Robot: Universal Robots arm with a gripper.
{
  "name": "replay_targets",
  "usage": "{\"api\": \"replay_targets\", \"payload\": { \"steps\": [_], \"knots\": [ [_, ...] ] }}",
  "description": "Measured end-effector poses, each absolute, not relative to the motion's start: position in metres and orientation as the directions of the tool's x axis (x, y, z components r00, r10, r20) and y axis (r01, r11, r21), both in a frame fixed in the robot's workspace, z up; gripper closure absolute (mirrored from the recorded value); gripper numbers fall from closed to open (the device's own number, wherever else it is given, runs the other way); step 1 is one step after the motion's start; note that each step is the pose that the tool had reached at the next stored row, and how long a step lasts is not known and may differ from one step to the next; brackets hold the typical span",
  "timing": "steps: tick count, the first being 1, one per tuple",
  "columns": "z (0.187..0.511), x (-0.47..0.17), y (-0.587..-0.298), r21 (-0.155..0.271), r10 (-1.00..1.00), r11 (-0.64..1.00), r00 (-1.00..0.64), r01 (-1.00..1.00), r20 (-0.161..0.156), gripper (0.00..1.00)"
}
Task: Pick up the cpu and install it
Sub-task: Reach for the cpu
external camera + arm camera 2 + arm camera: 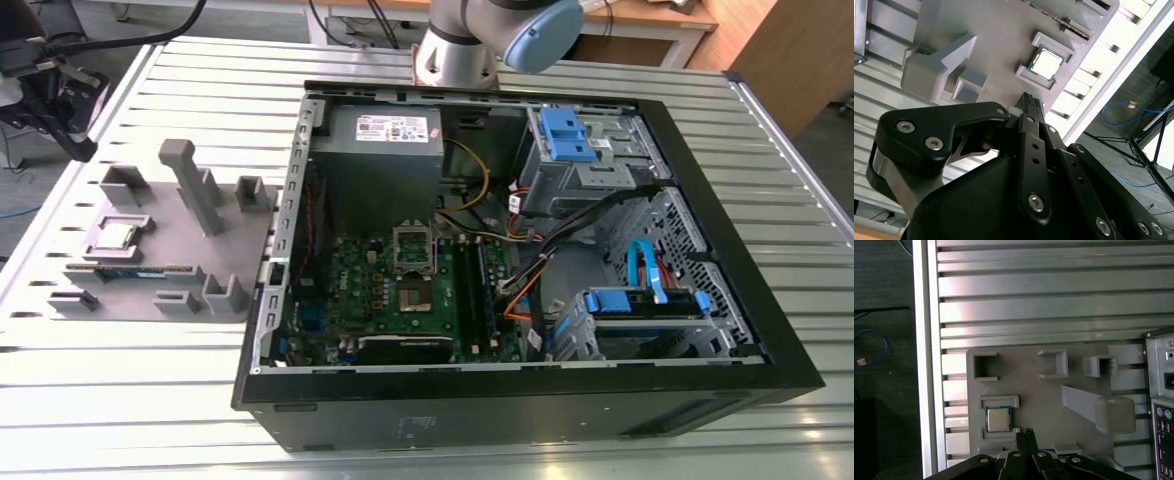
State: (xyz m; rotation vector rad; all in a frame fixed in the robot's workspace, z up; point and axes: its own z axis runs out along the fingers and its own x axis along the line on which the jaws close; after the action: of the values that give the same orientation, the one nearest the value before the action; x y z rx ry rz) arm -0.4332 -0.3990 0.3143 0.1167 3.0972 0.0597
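Resting flat in its own recess of the grey moulded tray (1039,395), the cpu (998,419) showed its shiny silver-grey top facing up, framed by two raised grey brackets. In the exterior view the cpu (118,235) lay toward the exterior view's left part of the tray (187,255), well apart from the computer case (534,400). In the second wrist view the cpu (1048,62) was likewise seated in the tray (999,30) and untouched.

A long thin green memory stick (127,270) lay in a slot of the same tray, near the cpu.

The hand (1027,432) was seen in both wrist views with its two black fingers drawn together and nothing between them. Its tips (1031,101) stood over the tray near the cpu, apart from it and not in contact.

The tray sat on the slatted metal bench (134,420), just beside the open black case at the exterior view's left of it. Inside the case lay a green board (367,300) with a dark metal-framed socket (418,298) near its middle. The robot arm (467,40) rose from the bench behind the case.
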Motion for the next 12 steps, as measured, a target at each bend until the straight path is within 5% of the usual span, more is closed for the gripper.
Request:
{"api": "replay_targets", "payload": {
  "steps": [12],
  "knots": [
    [0.3106,-0.4350,-0.3990,0.040,0.076,0.996,-0.996,0.074,-0.040,0.89]
  ]
}}
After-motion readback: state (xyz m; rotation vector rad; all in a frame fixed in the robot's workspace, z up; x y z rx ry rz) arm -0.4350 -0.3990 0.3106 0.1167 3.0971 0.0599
